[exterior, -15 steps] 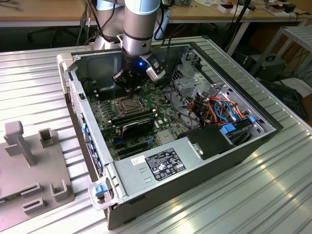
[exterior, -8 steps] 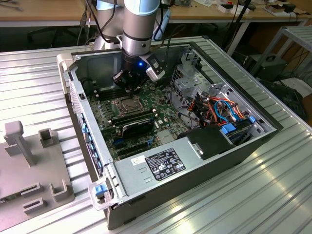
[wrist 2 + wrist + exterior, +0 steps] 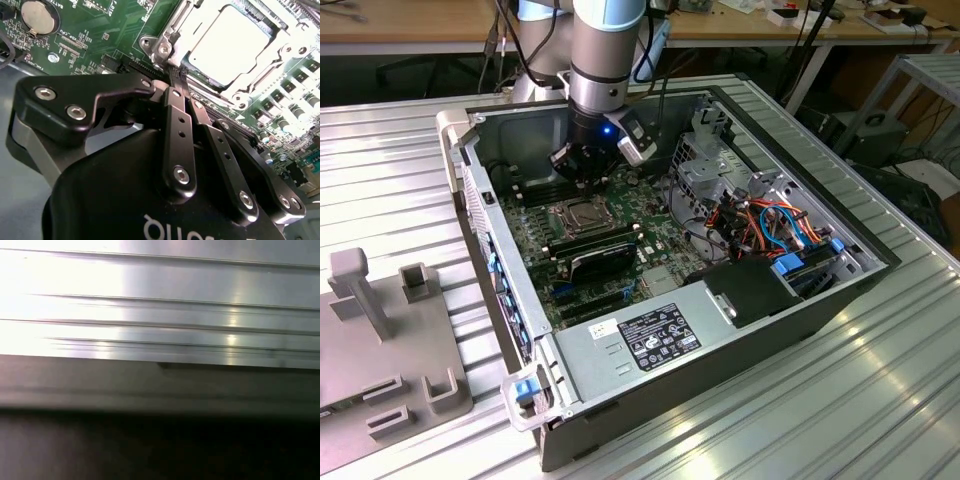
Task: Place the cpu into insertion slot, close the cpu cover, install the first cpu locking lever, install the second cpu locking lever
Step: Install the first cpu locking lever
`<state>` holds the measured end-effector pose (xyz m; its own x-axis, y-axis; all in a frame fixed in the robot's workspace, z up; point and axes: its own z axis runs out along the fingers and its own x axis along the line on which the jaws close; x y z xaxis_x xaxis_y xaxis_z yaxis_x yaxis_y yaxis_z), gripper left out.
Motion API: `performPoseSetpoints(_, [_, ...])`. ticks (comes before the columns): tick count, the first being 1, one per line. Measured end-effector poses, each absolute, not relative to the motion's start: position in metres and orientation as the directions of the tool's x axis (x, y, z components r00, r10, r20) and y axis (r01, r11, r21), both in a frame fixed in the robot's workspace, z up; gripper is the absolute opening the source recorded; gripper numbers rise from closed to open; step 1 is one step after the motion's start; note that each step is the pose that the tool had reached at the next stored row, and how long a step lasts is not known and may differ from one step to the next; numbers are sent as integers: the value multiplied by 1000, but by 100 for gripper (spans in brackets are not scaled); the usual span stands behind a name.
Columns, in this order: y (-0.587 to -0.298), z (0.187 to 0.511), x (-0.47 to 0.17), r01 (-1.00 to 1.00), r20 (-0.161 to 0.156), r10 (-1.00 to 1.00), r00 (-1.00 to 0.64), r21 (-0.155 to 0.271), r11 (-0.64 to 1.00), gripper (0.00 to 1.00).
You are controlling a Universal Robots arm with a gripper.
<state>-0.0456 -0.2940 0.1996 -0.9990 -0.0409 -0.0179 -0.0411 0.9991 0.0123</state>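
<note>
Second wrist view: gripper (image 3: 176,75), jaws pressed together on nothing, beside the cpu (image 3: 227,42) seated in the insertion slot (image 3: 280,55).

The scene is being lit evenly from above in the exterior view, with soft sheen lying on the ribbed table (image 3: 840,400). In the second wrist view the cpu (image 3: 230,42) is being washed out by strong glare. In the first wrist view, bright glare is spreading over ribbed metal, while the dark band below is being blurred.
</note>
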Motion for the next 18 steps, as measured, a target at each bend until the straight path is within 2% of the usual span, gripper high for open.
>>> performPoseSetpoints(18, [-299, 210, -45, -44, -19, -44, -999, 15, 999, 11])
